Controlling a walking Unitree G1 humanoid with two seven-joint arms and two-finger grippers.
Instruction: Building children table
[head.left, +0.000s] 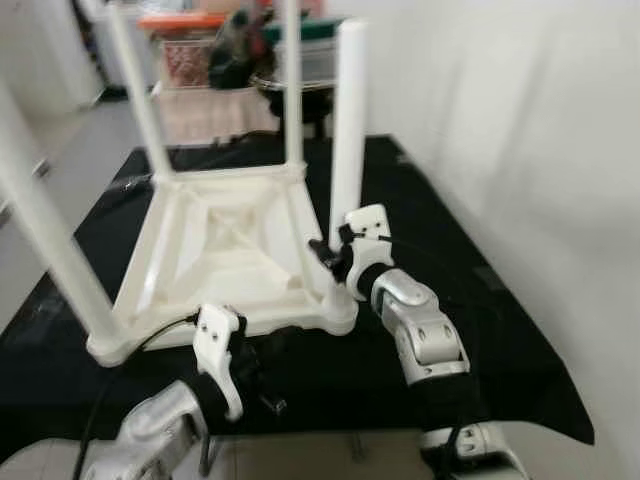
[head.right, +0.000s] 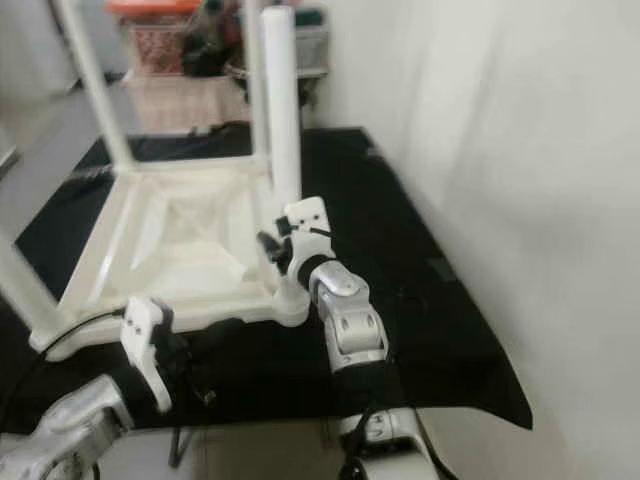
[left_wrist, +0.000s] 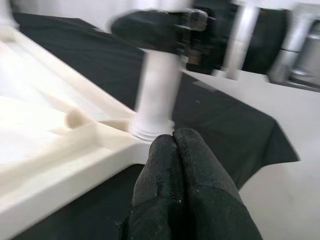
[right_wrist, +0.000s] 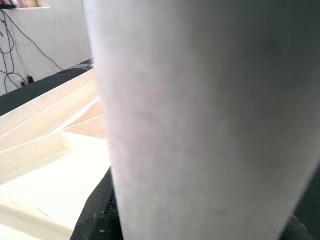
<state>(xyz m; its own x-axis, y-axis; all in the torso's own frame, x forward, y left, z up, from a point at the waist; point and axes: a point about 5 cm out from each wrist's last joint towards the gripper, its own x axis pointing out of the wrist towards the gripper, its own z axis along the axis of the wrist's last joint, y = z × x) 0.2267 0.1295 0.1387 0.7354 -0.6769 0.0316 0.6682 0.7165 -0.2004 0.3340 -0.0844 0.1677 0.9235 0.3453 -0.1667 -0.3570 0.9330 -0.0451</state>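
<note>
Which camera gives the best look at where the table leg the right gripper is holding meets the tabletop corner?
The left wrist view: the leg stands in its corner socket, unobstructed, with the right gripper clamped above. In the eye views the right gripper hides the leg's base. The right wrist view shows just the leg's blurred shaft.

Bright, even indoor light; eye views softly blurred, wrist views smeared close up.

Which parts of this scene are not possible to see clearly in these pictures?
- Right claw fingers: head views, blurred against the white table leg.
- Leg's seating in the corner socket: left wrist view, blurred.
- Upturned table top: its left leg is cut off by the frame edge.
- Background shelf items: too blurred.
</note>
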